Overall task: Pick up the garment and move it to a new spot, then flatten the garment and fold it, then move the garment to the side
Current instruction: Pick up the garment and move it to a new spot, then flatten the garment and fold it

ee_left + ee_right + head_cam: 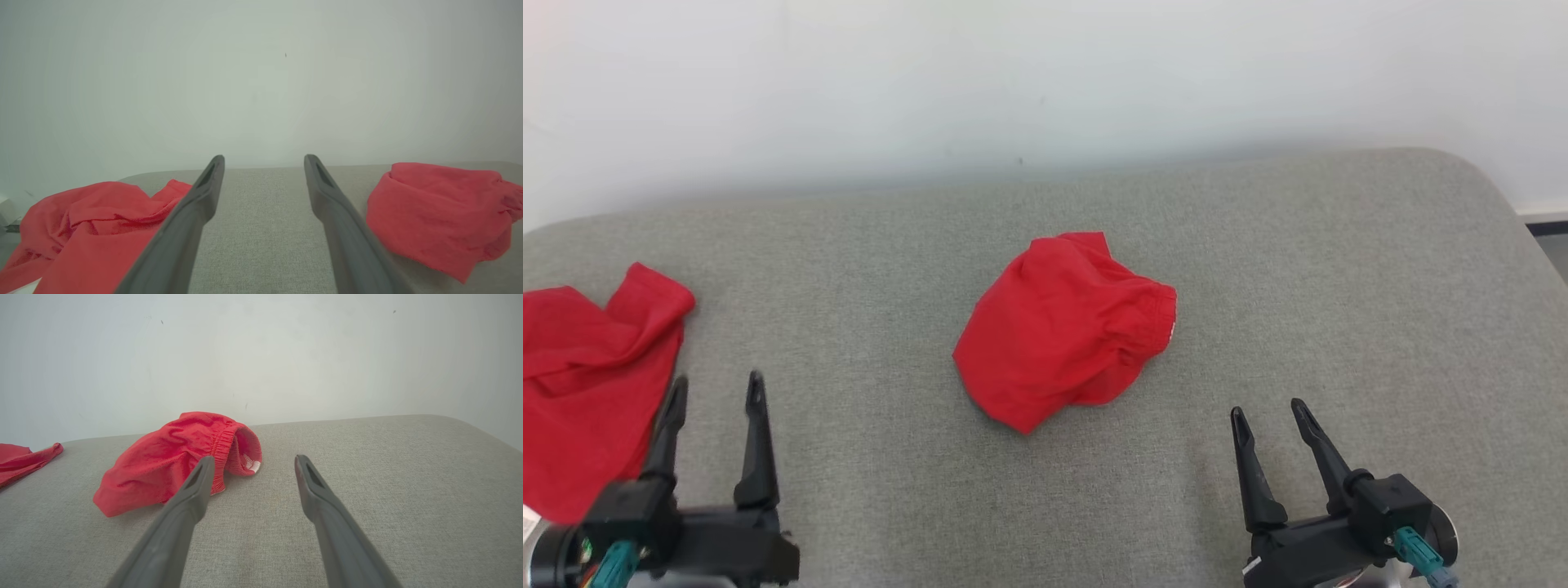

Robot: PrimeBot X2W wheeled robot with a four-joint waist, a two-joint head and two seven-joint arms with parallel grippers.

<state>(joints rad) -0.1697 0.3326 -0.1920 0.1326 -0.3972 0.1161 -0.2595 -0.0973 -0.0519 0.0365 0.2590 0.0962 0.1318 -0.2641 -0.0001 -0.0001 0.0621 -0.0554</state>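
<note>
Starting with left gripper point(718, 378) and right gripper point(1267, 408) spread wide, empty, pinch the bunched garment point(1062, 331) at its waistband point(1161, 317).

Red garment point(155, 469) lies near the spread tool point(254, 457).

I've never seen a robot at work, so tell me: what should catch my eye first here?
A crumpled red garment lies in the middle of the grey pad, bright against it. A second red garment sprawls at the pad's left edge, by the left gripper. That and the right gripper are at the near side, dark fingers spread, holding nothing.
</note>
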